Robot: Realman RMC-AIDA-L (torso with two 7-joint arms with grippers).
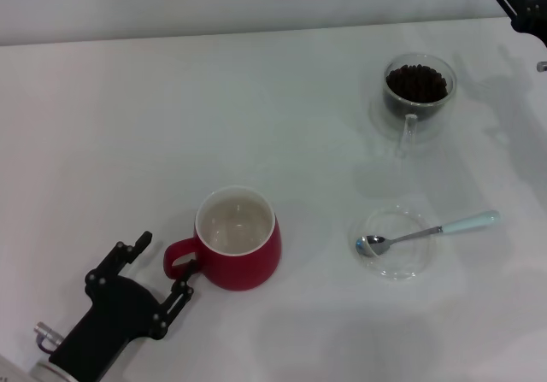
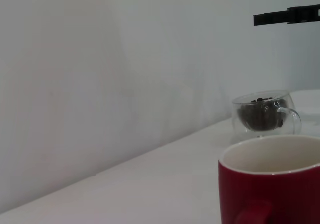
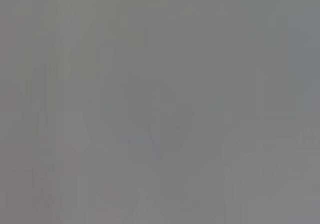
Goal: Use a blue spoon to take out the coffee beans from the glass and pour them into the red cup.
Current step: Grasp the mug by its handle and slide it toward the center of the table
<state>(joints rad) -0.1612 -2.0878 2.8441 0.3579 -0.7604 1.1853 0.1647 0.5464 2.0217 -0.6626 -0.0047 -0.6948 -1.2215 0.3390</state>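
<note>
The red cup [image 1: 238,238] stands upright at the front centre, its cream inside showing and its handle pointing at my left gripper [image 1: 161,268]. That gripper is open, with its jaws on either side of the handle and not closed on it. The cup also shows close up in the left wrist view [image 2: 272,184]. The glass [image 1: 418,92] with coffee beans [image 1: 416,82] stands at the back right, also seen in the left wrist view [image 2: 264,115]. The blue spoon [image 1: 427,232] lies across a flat clear saucer [image 1: 395,262], handle to the right. My right gripper [image 1: 521,2] is at the far back right corner, partly out of view.
The white table [image 1: 111,143] meets a pale wall at the back. A black bar, probably part of the right arm [image 2: 287,16], shows high up in the left wrist view. The right wrist view is a blank grey.
</note>
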